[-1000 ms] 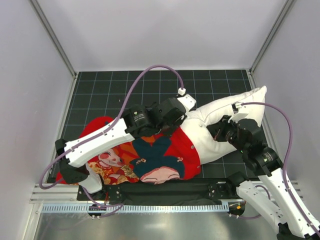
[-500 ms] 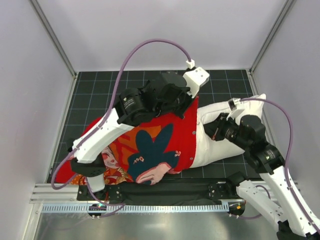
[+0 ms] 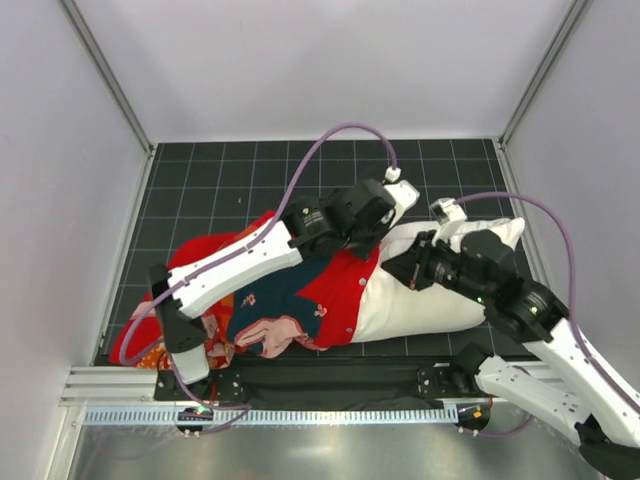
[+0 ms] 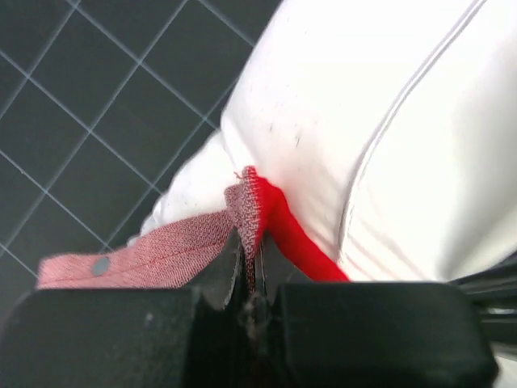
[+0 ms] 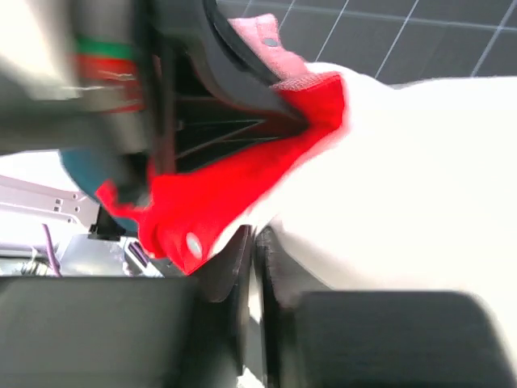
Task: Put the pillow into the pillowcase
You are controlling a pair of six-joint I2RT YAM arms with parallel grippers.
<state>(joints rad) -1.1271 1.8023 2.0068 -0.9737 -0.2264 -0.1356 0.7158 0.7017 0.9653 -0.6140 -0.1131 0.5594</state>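
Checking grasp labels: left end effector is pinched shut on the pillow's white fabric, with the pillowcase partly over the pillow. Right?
No. The left end effector is pinched shut on the red hem of the pillowcase, not on the pillow; the left wrist view shows it. The rest holds.

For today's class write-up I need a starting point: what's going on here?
A white pillow is being worked into a red printed pillowcase. The left gripper pinches the case's open edge by the pillow. The right gripper, fingers together, sits against the pillow beside that opening. A large part of the pillow is outside the case, on the right.
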